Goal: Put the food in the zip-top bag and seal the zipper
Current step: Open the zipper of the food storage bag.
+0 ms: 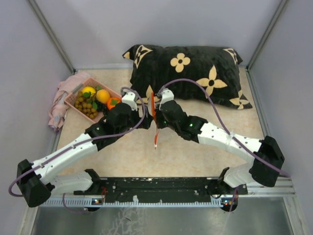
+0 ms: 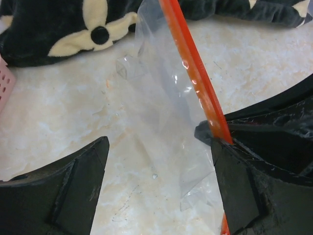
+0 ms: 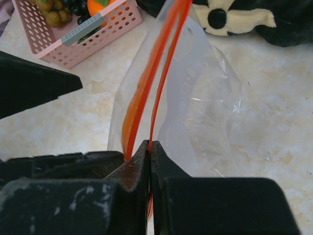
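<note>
The zip-top bag (image 1: 154, 128) hangs upright at the table's middle, its red-orange zipper (image 1: 153, 108) standing on edge. My right gripper (image 3: 150, 147) is shut on one lip of the zipper (image 3: 146, 83); the mouth gapes slightly above the jaws. The clear bag (image 3: 195, 112) looks empty. My left gripper (image 2: 159, 147) is open, its right finger (image 2: 254, 186) beside the zipper (image 2: 190, 63), with the bag (image 2: 161, 107) between the jaws. The food sits in the pink basket (image 1: 73, 104): a yellow ball (image 1: 88, 91), orange balls (image 1: 102, 96) and tan balls (image 1: 87, 106).
A black pillow (image 1: 190, 73) with cream flowers lies across the back of the table. A pink cloth (image 1: 61, 98) is bunched at the far left beside the basket (image 3: 73, 44). Grey walls close in the left, right and back sides.
</note>
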Controlling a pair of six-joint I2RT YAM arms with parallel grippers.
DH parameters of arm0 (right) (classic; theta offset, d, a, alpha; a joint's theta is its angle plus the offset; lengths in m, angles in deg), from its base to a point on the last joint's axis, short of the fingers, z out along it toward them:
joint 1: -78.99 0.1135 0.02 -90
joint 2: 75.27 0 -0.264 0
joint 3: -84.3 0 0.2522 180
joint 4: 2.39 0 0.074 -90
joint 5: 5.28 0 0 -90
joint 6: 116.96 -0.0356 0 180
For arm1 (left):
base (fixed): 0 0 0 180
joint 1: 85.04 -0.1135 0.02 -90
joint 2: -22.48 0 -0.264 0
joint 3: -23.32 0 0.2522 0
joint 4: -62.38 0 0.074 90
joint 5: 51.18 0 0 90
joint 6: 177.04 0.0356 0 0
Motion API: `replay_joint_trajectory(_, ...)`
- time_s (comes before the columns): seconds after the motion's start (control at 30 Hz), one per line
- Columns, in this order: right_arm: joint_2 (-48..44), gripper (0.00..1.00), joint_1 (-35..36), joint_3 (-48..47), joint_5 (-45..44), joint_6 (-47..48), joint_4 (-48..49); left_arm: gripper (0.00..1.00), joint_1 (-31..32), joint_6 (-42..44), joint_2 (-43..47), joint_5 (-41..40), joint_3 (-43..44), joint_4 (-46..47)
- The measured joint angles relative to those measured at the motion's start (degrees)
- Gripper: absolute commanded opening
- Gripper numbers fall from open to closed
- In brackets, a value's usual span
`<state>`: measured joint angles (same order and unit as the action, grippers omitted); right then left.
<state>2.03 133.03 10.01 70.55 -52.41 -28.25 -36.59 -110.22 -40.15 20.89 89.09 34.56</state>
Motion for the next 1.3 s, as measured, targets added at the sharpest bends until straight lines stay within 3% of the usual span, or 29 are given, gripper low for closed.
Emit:
replay_joint_trajectory(0.57, 4.39, 0.0, 3.67, -2.27, -8.7, 3.02, -2.56, 0.91, -1.09, -2.6, 1.99, 2.67, -0.79, 4.07)
replay_joint_trajectory(0.9, 4.94, 0.0, 4.02, -2.27, -9.79, 3.89, -2.78, 0.77, -1.22, -2.12, -1.38, 1.55, -2.8, 4.66)
replay_joint_trajectory(1.07, 4.94, 0.0, 4.09, -2.27, -11.69, 4.72, -3.8, 0.64, -1.25, -0.96, -1.22, -0.59, -3.85, 4.17)
replay_joint_trajectory(1.3, 4.9, 0.0, 4.09, -2.27, -13.14, 5.51, -3.85, 0.6, -1.66, -0.35, 0.87, -2.95, -6.14, 1.75)
